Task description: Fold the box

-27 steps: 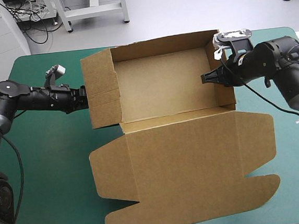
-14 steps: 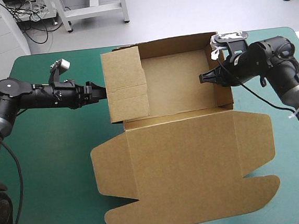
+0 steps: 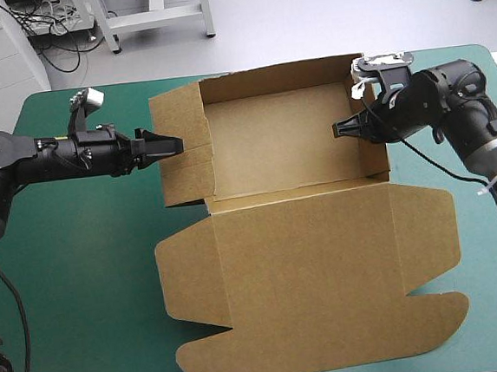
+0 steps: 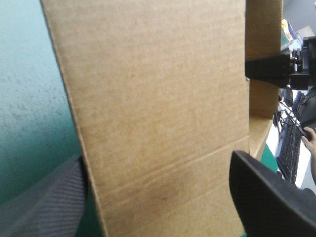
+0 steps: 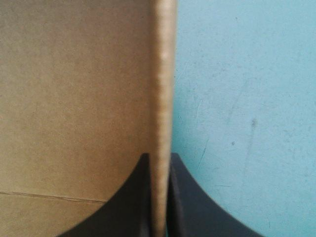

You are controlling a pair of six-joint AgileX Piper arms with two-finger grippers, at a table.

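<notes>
The brown box [image 3: 288,139] stands at the table's far half as an open tray, its lid [image 3: 309,276] lying flat toward the near edge. My left gripper [image 3: 173,145] is open around the free edge of the left wall [image 3: 182,148], which leans a little outward. In the left wrist view that wall [image 4: 158,89] fills the space between and ahead of the left gripper [image 4: 158,163]. My right gripper [image 3: 339,131] is shut on the right wall [image 3: 367,123]. Its wrist view shows the right gripper [image 5: 159,160] pinching the board's edge [image 5: 163,74].
Teal-green cover [image 3: 80,253] lies bare to the left of the box, and a narrower strip [image 3: 489,243] shows to its right. The lid's rounded flaps reach close to the table's near edge. My right gripper [image 4: 264,69] shows beyond the box in the left wrist view.
The left wall was pushed inward just before and has now swung back outward toward the left. My left arm rose a little. The right arm has barely moved.
</notes>
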